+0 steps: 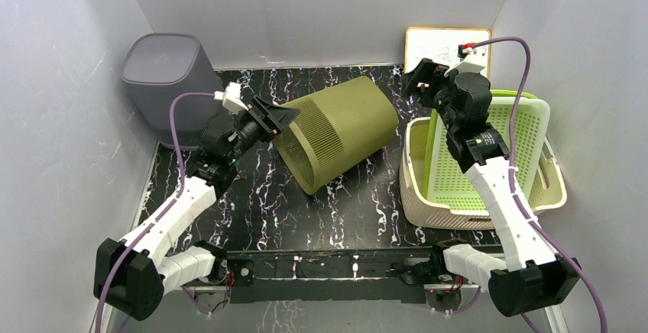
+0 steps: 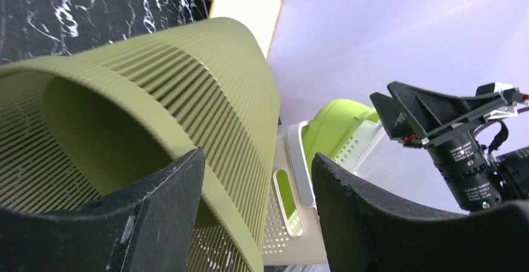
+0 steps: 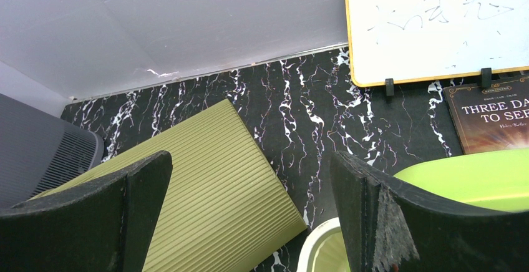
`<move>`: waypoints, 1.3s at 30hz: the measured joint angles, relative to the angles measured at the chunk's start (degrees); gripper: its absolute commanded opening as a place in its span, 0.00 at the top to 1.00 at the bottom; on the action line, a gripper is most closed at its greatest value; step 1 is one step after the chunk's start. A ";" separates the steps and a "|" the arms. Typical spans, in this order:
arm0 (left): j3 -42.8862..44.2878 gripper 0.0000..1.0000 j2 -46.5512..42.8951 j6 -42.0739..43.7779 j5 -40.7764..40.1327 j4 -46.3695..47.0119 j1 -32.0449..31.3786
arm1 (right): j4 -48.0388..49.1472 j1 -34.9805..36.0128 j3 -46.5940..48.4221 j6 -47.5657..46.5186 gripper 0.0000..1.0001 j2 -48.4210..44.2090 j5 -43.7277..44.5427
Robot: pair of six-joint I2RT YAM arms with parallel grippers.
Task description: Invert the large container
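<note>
The large container (image 1: 340,134) is an olive-green ribbed bin lying on its side on the black marble table, with its mouth facing the near left. My left gripper (image 1: 284,116) is at the upper rim of that mouth. In the left wrist view the left gripper (image 2: 257,155) is open. One finger sits at the inside of the container (image 2: 187,78) and the other stands clear of its outer wall. My right gripper (image 1: 419,81) hovers above and beyond the bin's closed end. In the right wrist view the right gripper (image 3: 251,156) is wide open and holds nothing, with the container (image 3: 206,184) below it.
A grey bin (image 1: 164,73) stands at the back left. At the right a beige basket (image 1: 428,195) holds a tilted lime-green basket (image 1: 489,150). A whiteboard (image 3: 436,22) leans against the back wall and a book lies on the table. White walls close in both sides.
</note>
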 measured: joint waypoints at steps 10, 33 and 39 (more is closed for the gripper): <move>0.15 0.38 -2.84 2.05 -1.99 -4.35 -1.25 | 0.83 0.00 -0.46 -0.31 0.02 0.00 0.48; 2.78 0.38 1.05 1.57 -3.23 -12.33 -1.77 | 2.32 0.00 -0.74 -0.33 0.02 0.50 0.48; 2.78 0.56 3.98 -0.28 -2.95 -9.05 -5.38 | 3.17 0.02 -0.74 -0.46 0.02 1.01 0.63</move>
